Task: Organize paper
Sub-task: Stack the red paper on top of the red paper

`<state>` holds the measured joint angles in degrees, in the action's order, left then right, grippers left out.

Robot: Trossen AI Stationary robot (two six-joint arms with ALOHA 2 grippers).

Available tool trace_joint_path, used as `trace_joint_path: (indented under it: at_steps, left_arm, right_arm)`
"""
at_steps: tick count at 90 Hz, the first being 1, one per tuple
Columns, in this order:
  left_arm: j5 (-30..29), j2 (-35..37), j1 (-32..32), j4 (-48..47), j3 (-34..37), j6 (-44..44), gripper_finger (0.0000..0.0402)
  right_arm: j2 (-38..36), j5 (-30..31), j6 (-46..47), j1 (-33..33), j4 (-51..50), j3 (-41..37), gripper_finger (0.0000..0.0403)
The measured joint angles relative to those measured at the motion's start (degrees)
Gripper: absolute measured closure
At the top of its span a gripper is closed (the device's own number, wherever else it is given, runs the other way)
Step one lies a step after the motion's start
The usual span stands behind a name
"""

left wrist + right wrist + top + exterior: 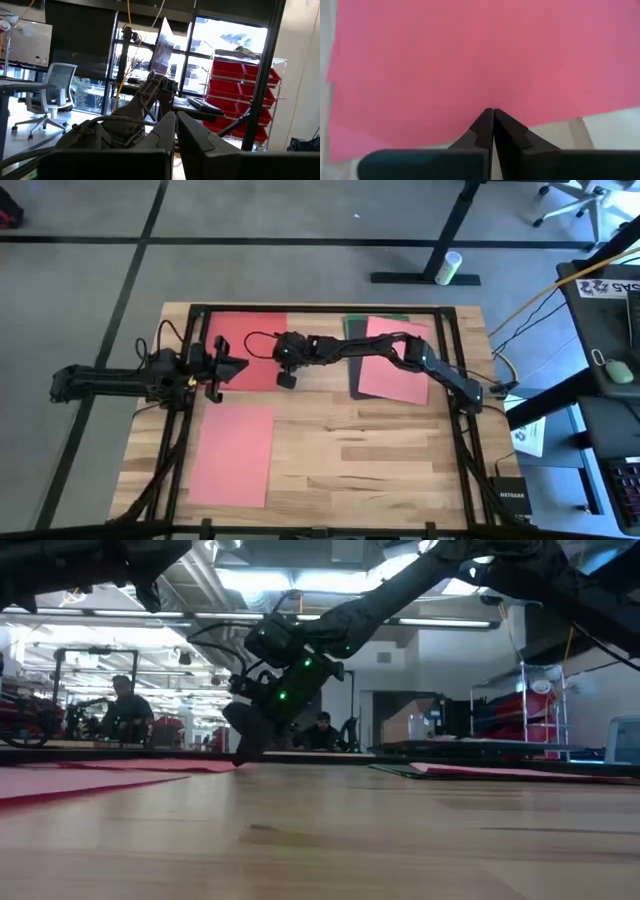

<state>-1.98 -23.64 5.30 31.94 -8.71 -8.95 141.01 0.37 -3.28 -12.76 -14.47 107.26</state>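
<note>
A red sheet of paper (245, 345) lies flat at the table's far left-centre. A pink sheet (235, 452) lies flat near the left front. At the far right another pink sheet (395, 360) lies on top of dark and green sheets (352, 330). My right gripper (287, 377) reaches across from the right. It stands shut over the red sheet's near right part (485, 65), tips down at table level (243, 755). My left gripper (222, 368) hovers shut above the red sheet's left edge, pointing level toward the right (176, 131). My right gripper sets its shut fingertips (485, 120) down on the red sheet, just inside its near edge (445, 131) and toward its right corner. The fingers come from above, slanting in from the right. The sheet lies flat on the table under them.
A black frame (320, 310) runs around the table's far and side edges. Bare wood (380, 460) fills the near right half. A white cup (447, 268) and a desk with a keyboard stand on the floor side, off the table.
</note>
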Motion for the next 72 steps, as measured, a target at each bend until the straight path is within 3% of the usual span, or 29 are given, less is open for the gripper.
trace_joint_path:
  at_steps: [9,57,72]
  left_arm:
    - [0.0,0.0,0.0,0.0,0.0,0.0,0.0402]
    - [0.0,0.0,0.0,-0.1,0.0,0.7,0.0402]
    - [0.0,0.0,0.0,-0.2,0.0,0.7,0.0402]
  right_arm:
    - [0.3,-0.3,0.0,0.0,-0.2,0.1,0.0403]
    - [-1.6,10.2,1.7,0.4,-2.4,0.9,0.0403]
    - [-1.7,9.9,2.0,0.4,-2.3,0.9,0.0403]
